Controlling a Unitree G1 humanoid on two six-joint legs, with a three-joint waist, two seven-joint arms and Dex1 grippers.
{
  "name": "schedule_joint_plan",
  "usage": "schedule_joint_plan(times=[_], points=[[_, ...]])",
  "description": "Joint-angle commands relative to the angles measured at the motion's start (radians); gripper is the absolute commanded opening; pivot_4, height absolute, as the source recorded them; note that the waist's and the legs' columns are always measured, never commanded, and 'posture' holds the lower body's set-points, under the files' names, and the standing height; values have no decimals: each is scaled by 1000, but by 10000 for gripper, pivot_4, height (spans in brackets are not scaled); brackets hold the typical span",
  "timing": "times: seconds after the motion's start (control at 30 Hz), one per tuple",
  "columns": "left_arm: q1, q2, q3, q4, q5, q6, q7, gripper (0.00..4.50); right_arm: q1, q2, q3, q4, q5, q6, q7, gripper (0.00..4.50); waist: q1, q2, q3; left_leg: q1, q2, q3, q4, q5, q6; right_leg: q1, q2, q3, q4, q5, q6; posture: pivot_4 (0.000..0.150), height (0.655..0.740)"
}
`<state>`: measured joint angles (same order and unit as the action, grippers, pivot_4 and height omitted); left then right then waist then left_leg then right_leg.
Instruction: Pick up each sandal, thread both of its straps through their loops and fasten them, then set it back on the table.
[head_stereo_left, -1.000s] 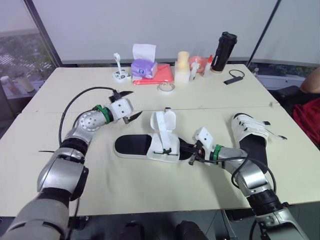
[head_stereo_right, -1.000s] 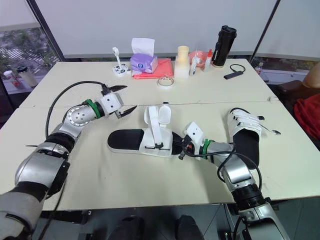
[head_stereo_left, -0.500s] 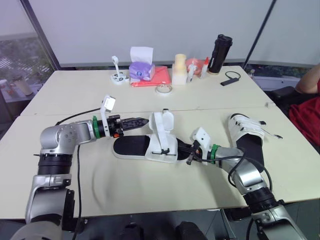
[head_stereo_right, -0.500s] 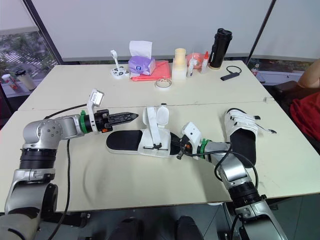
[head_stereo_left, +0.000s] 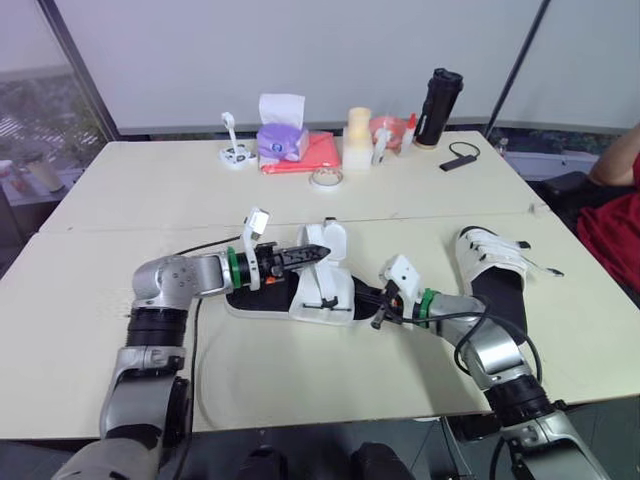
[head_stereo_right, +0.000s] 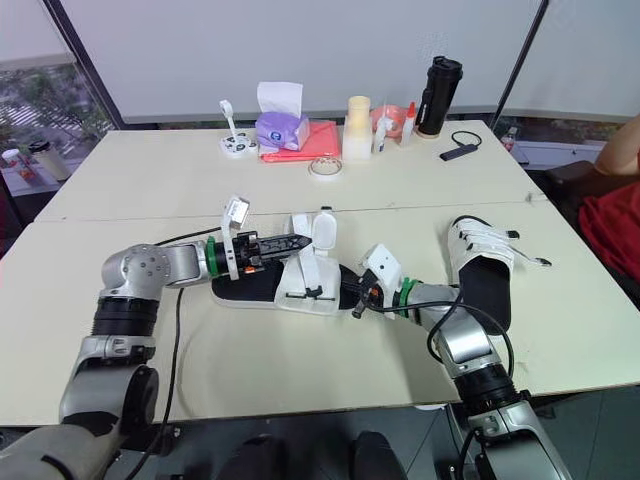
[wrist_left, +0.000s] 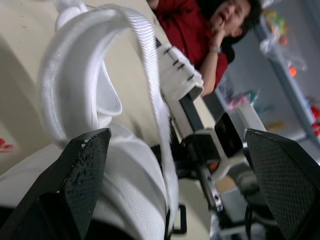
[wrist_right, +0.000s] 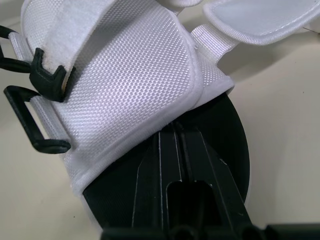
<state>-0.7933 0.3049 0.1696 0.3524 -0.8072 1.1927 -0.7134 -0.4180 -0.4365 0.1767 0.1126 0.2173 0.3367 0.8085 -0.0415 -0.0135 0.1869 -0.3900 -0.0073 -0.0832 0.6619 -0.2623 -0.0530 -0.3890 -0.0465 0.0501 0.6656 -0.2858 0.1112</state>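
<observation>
On the tabletop (head_stereo_left: 300, 390), my left end effector (head_stereo_left: 312, 251) has swung in and now stands released astride the raised strap (head_stereo_left: 328, 240) of the unfastened sandal (head_stereo_left: 325, 292), whose toe the clenched right end effector (head_stereo_left: 378, 316) pins, so threading can begin.

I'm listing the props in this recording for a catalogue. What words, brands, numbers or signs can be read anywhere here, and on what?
No text can be read.
Purple tissue box: any print is too small to read.
Tall black bottle and cream plastic bottle: no legible label.
Middle white-strapped black-soled sandal and right white-strapped black-soled sandal: no visible brand or number.
</observation>
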Motion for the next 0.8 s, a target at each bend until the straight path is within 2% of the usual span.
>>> schedule_joint_plan(times=[0.03, 0.07, 0.1, 0.27, 0.53, 0.8], points=[[-33, 0, 11, -14, -2, -18, -12, 36155, 19, 0, 10, 26, -30, 21, -15, 0, -1, 0, 0, 0, 0, 0, 0, 0, 0, 0, 0, 0, 0, 0, 0, 1500, 7400], [-38, -6, 9, -9, 3, -25, -8, 31581, 21, 1, 9, 24, -29, 22, -16, 0, -1, 0, 0, 0, 0, 0, 0, 0, 0, 0, 0, 0, 0, 0, 0, 1500, 7400], [-46, -14, 4, 6, 14, -39, -5, 24808, 25, 1, 8, 22, -28, 22, -17, 0, -1, 0, 0, 0, 0, 0, -1, 0, 0, 0, 0, 0, 0, 0, 0, 1500, 7400], [-65, -3, -20, 41, 46, -61, -42, 286, 30, -2, -1, 22, -26, 22, -19, 0, -1, 0, 0, 0, 0, 0, -1, 0, 0, 0, 0, 0, 0, 0, 0, 1500, 7400], [-140, 57, 10, 95, -10, 40, -167, 286, 27, 0, 3, 26, -27, 22, -17, 0, -1, 0, 0, 0, 0, 1, -1, 0, 0, 0, 0, 0, -1, 0, 0, 1500, 7400], [-216, 152, -117, 204, 63, 14, -394, 286, 21, 8, 12, 32, -30, 22, -15, 0, -2, 0, 0, 0, -1, 2, -2, 0, 0, 0, 0, 0, -1, 0, 0, 1500, 7400]])
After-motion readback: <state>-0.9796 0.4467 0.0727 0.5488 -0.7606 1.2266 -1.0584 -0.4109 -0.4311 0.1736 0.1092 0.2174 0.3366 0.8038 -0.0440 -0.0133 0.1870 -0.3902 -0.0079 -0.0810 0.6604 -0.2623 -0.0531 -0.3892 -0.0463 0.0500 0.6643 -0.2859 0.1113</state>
